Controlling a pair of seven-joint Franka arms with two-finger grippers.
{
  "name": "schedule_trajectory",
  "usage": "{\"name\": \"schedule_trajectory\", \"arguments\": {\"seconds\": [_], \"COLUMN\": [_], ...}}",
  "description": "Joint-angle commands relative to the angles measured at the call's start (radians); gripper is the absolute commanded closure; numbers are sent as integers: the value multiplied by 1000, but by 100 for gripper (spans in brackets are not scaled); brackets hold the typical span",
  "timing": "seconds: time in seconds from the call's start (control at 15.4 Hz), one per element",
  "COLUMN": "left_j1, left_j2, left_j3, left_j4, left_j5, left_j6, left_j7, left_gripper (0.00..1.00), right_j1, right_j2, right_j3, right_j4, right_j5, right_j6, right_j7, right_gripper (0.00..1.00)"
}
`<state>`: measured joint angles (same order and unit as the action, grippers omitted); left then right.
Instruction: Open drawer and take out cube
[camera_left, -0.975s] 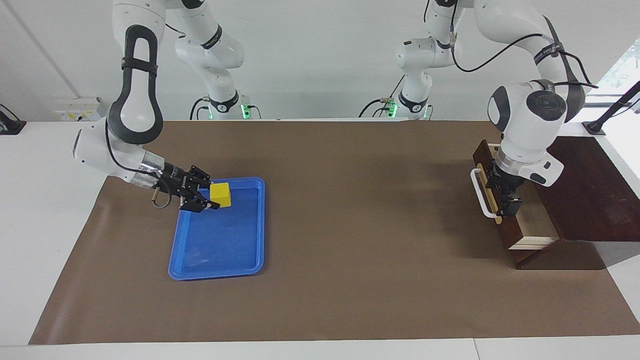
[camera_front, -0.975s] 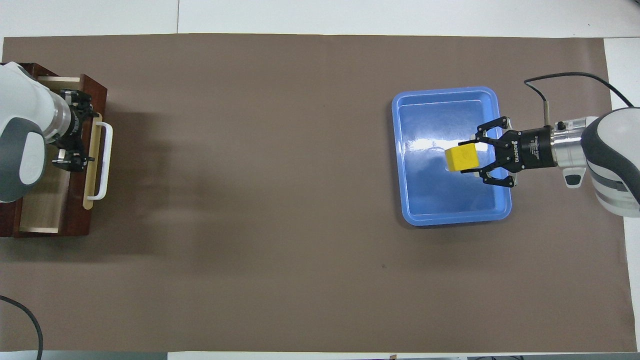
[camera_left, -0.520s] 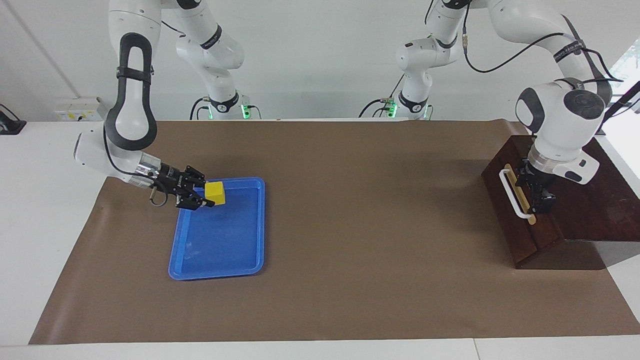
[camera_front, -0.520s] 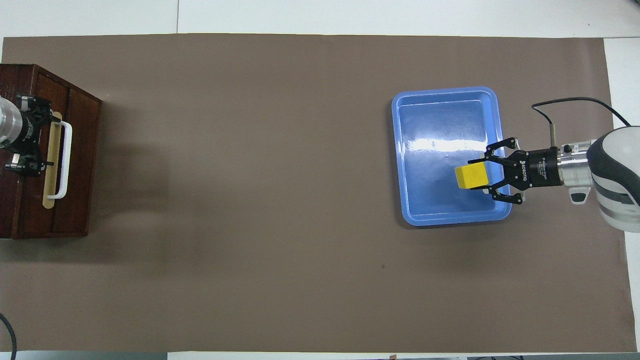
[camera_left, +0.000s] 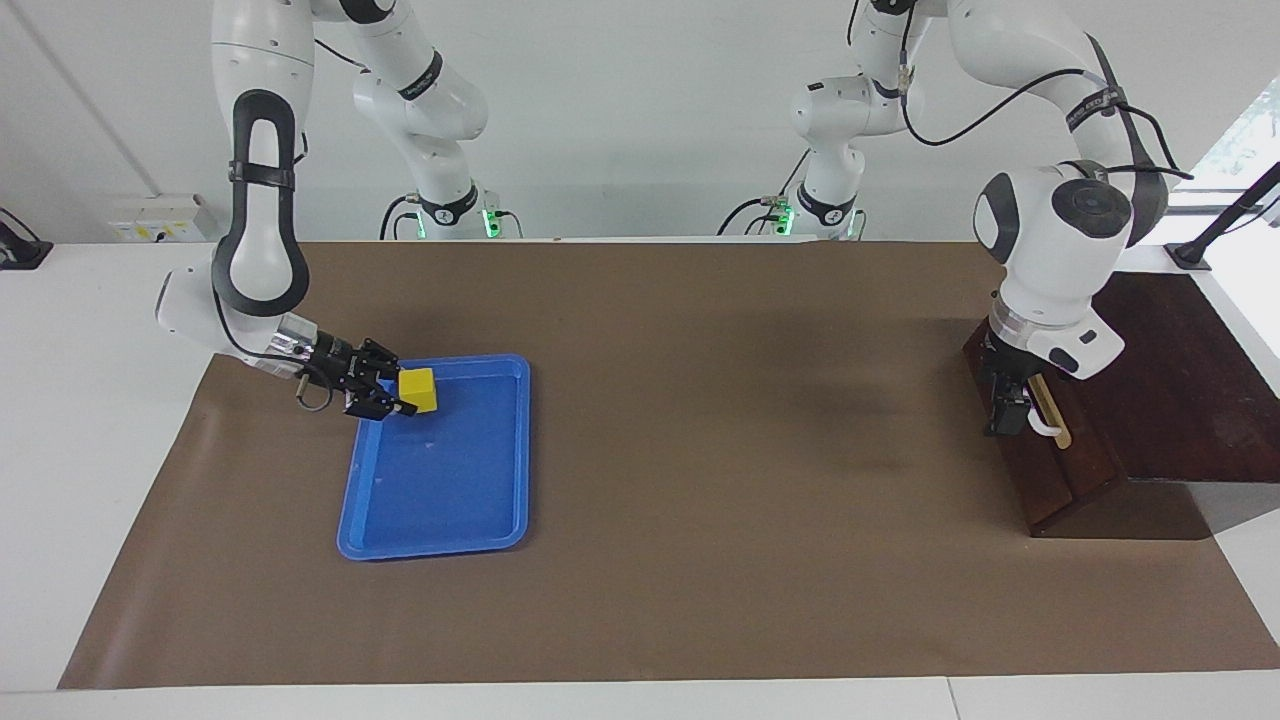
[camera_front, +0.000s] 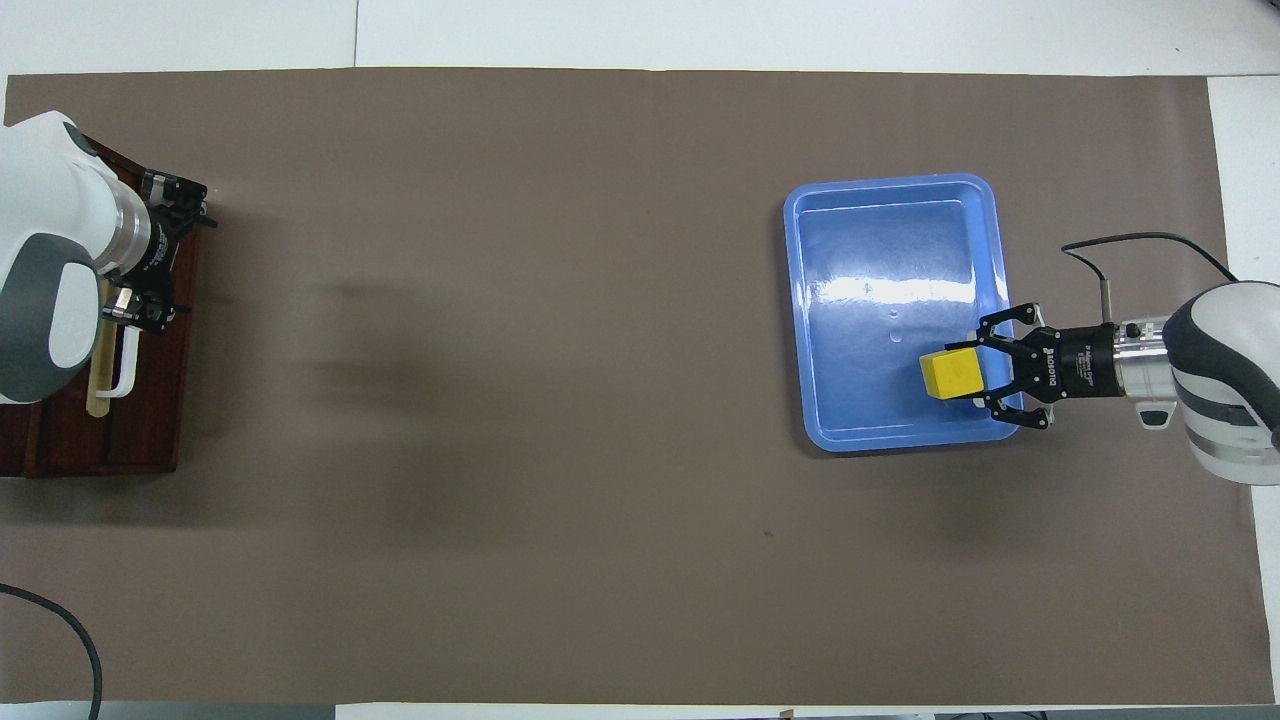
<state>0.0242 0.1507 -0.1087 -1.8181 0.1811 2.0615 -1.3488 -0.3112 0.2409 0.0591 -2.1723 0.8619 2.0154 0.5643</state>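
On your worktop (camera_left: 700, 560), the dark brown wooden box (camera_left: 1150, 400) sits at the left arm's end with its drawer (camera_left: 1040, 460) shut, the left gripper (camera_left: 1003, 418) by its white handle (camera_left: 1045, 428), fingers apart. The blue tray (camera_left: 440, 480) lies at the right arm's end. Over its robot-side corner the right gripper (camera_left: 405, 392) has its fingers clamped on the yellow cube (camera_left: 418, 390).

The cube (camera_left: 417, 390) is small, solid and bright yellow, sitting level over the blue tray (camera_left: 500, 530), close to the tray's corner nearest the robots at the right arm's end, about nine o'clock in the facing view. The drawer (camera_left: 1040, 470) is pushed shut in its dark brown wooden box at three o'clock, its white bar handle (camera_front: 122, 368) on a tan strip.
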Motion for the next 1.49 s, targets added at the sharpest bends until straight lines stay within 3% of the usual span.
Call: {"name": "schedule_trajectory", "arguments": {"seconds": [0.0, 0.32, 0.71, 0.78, 0.84, 0.91, 1.17, 1.43], "left_j1": [-3, -13, -3, -3, -4, -1, -4, -15], "left_j2": [-104, -137, -158, -166, -171, -163, -183, -215], "left_j3": [-2, -9, 1, 1, 1, -5, -5, -5], "left_j4": [37, 158, 152, 154, 155, 169, 192, 151], "left_j5": [-69, -104, -206, -209, -207, -206, -210, -210], "left_j6": [-177, -512, -586, -589, -592, -600, -607, -642], "left_j7": [222, 822, 1089, 1129, 1154, 1160, 1160, 1162], "left_gripper": [0, 0, 0, 0, 0, 0, 0, 0], "right_j1": [-12, -9, -6, -3, 1, 0, 1, 41], "right_j2": [8, 24, 32, 32, 32, 32, 28, 3], "right_j3": [11, 13, 13, 13, 13, 13, 13, 13], "right_j4": [-26, -29, -27, -27, -27, -27, -14, 48], "right_j5": [-10, 2, 42, 42, 43, 42, 42, 28], "right_j6": [32, 63, 68, 69, 74, 83, 72, 30], "right_j7": [-47, -37, 40, 45, 46, 46, 77, 192], "right_gripper": [100, 100, 100, 79, 35, 0, 0, 0]}}
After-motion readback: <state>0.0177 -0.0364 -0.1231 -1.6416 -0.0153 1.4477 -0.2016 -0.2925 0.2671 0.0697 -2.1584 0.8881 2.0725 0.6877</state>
